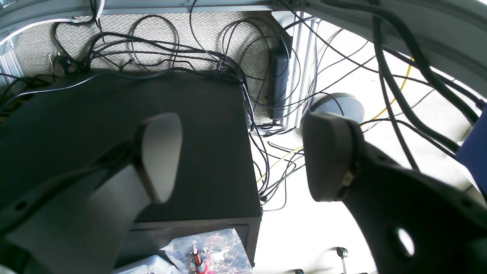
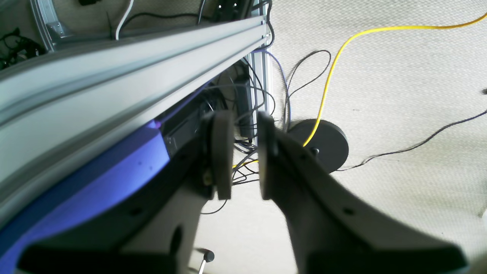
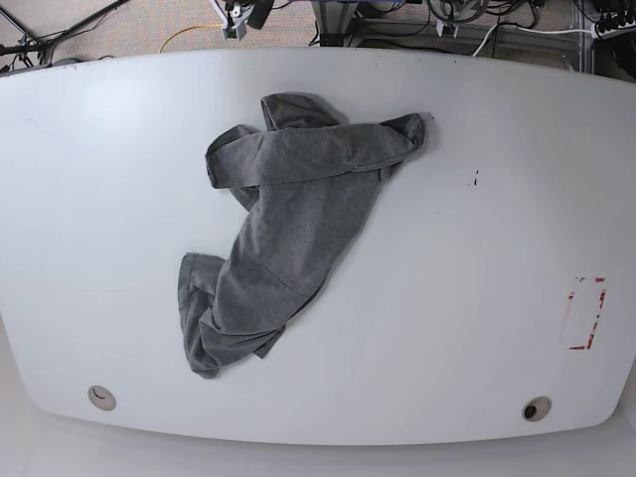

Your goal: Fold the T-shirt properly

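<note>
The heather-grey T-shirt lies crumpled in a long twisted heap on the white table, left of centre, running from the far middle toward the near left. Neither arm shows in the base view. My left gripper stands wide open with nothing between its fingers, looking down at the floor beside the table. In the right wrist view my right gripper hangs over the floor with its jaws a narrow gap apart and nothing held. The T-shirt shows in neither wrist view.
A black box and tangled cables lie under the left gripper. An aluminium frame rail, a yellow cable and a round black base are near the right gripper. A red-marked rectangle sits at the table's right.
</note>
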Robot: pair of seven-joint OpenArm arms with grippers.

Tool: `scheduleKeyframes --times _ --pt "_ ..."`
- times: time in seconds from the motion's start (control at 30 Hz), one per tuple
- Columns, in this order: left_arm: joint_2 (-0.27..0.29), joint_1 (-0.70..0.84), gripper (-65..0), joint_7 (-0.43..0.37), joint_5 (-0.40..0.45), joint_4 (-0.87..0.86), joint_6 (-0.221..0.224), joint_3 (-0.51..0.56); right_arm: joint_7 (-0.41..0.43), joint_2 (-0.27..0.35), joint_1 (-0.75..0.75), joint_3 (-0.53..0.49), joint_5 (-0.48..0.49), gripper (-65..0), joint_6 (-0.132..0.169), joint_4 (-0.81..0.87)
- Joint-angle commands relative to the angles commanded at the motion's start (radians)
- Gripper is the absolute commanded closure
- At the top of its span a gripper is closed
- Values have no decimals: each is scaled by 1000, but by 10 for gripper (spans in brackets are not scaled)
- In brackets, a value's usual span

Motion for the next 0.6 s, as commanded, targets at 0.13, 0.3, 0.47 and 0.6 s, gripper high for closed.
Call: scheduleKeyframes --times 0.13,0.3,0.47,0.6 --pt "-2 3 -448 -3 2 3 0 -1 1 0 2 0 0 -94 1 -3" --pt "-4 6 -443 -11 0 5 -1 -2 1 0 0 0 2 -94 -1 -3" --pt "-7 10 -439 -15 -1 6 0 -1 1 0 1 1 3 -93 -1 -2" --pt "0 25 -345 -49 -10 6 -7 -5 -11 1 4 -6 -15 -98 4 -10"
